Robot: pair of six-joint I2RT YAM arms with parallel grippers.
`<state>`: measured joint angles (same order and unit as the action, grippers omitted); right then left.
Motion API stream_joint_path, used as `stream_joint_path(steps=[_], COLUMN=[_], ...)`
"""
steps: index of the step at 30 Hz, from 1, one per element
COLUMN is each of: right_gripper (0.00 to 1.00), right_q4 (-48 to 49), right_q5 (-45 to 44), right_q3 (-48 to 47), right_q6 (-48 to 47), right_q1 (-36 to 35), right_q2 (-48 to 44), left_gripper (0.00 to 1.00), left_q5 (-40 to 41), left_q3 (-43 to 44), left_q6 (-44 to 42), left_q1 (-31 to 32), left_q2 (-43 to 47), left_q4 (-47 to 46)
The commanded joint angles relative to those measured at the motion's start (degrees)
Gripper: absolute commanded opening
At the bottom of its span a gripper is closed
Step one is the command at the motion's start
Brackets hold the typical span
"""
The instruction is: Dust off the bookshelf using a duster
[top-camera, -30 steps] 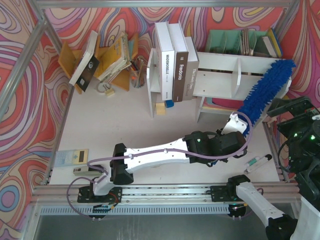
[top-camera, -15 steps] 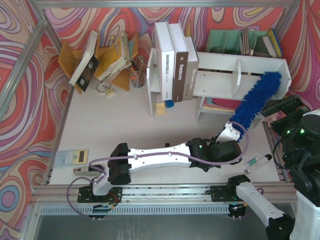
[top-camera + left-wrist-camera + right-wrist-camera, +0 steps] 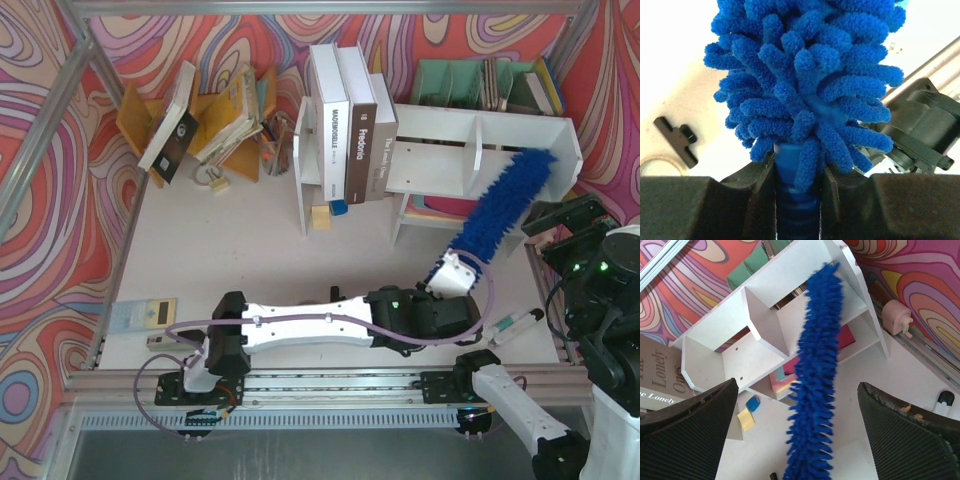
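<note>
My left gripper (image 3: 796, 172) is clamped on the handle of the duster (image 3: 500, 208), whose fluffy tip sits in the right compartment of the bookshelf (image 3: 440, 125). My right gripper (image 3: 563, 228) hangs just beside it, jaws wide apart.

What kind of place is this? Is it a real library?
Probably not: it looks like a robot test booth dressed as a reading corner. Swirly printed walls hang inside a metal frame, robot arms are bolted to a rail, and a white bookshelf stands by books.
</note>
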<state>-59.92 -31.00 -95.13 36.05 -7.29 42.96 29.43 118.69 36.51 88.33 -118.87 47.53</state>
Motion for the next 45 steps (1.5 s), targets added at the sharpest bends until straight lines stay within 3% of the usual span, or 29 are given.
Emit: stream_joint_path(steps=[1, 11, 19, 24, 37, 45], right_gripper=[0.92, 0.92, 0.93, 0.93, 0.93, 0.93], right_q4=[0.04, 0.10, 0.33, 0.25, 0.29, 0.24], right_q5=[-0.11, 0.03, -0.28, -0.58, -3.49, -3.27], right_q3=[0.10, 1.07, 1.64, 1.47, 0.18, 0.31], right_q6=[0.71, 1.07, 0.82, 0.72, -0.62, 0.52], right_q1=[-0.53, -0.60, -0.66, -0.78, -1.67, -2.03], right_q2=[-0.67, -1.43, -1.81, -1.92, -2.32, -2.27], left_gripper=[0.00, 0.00, 0.00, 0.00, 0.00, 0.00], left_q5=[8.72, 12.92, 18.07, 18.07, 0.71, -9.12], left_q3=[-2.79, 13.51, 22.09, 22.03, 15.39, 23.18], left_q6=[8.57, 20.06, 17.84, 16.07, 16.60, 12.33], left_q1=[-1.51, -1.63, -1.67, -1.53, -2.80, -3.20], left_q2=[6.36, -2.25, -6.00, -4.54, -6.40, -11.71], left_q4=[2.53, 17.68, 14.68, 8.60, 7.11, 8.37])
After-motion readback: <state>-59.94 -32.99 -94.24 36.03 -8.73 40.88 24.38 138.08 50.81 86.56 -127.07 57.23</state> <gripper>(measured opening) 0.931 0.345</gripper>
